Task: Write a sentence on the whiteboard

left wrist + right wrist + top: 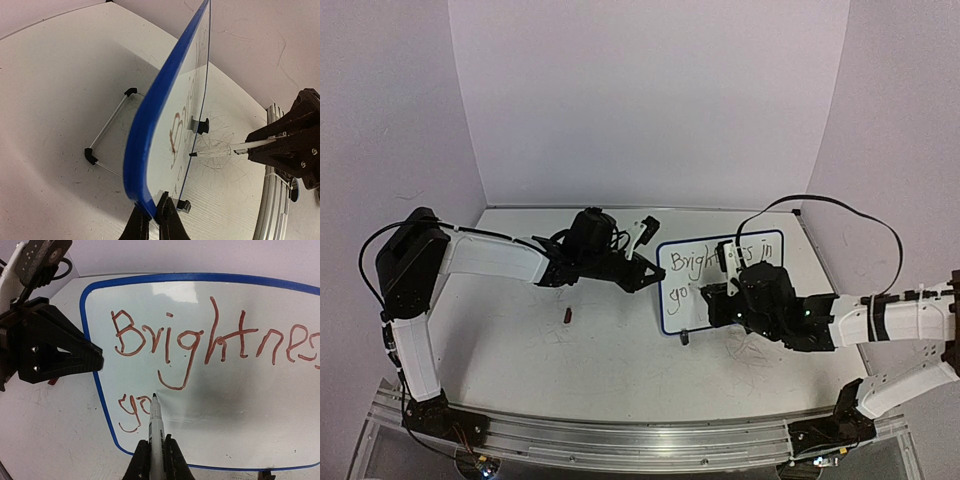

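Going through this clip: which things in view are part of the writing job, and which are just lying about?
In use:
- the whiteboard, clamped at its edge by the left gripper
- the sentence on it
- the marker, held in the right gripper

Lying about:
- a small dark red piece on the table, left of the whiteboard
- faint scribble marks on the table

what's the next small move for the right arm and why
Probably draw the marker tip slightly rightward to start the next letter: it sits at the board just after the second line's two letters, and the left claw grips its edge.
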### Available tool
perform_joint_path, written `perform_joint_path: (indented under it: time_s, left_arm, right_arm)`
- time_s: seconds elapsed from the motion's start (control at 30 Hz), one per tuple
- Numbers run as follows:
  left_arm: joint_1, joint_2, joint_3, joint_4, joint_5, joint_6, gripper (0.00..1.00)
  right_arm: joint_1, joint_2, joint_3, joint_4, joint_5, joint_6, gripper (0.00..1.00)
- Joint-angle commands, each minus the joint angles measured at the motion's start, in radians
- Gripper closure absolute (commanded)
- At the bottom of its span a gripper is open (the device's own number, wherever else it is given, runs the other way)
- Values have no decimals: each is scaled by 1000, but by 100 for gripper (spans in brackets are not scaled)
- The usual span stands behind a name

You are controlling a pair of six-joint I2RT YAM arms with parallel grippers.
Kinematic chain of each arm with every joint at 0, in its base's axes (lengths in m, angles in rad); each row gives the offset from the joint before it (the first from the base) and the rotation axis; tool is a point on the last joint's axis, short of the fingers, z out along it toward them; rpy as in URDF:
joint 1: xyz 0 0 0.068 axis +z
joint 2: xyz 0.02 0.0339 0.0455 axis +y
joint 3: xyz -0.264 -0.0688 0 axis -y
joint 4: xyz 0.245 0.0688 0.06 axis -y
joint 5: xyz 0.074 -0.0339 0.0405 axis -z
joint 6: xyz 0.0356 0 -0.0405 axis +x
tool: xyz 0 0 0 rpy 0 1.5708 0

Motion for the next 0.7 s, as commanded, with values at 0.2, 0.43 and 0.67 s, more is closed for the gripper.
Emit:
perform_joint_path:
  time_s: [0.2, 0.43, 0.67]
  left_arm:
    - [9, 3, -7, -144, -121, 79, 100]
    - [9, 4, -4, -144, -123, 80, 100]
    - [9, 5, -4, -146, -123, 81, 100]
  right_arm:
    - [-4, 36, 22, 17, 44, -10, 100]
    - [-4, 50, 26, 10, 40, -8, 100]
    - [-3, 44, 12, -18, 19, 8, 100]
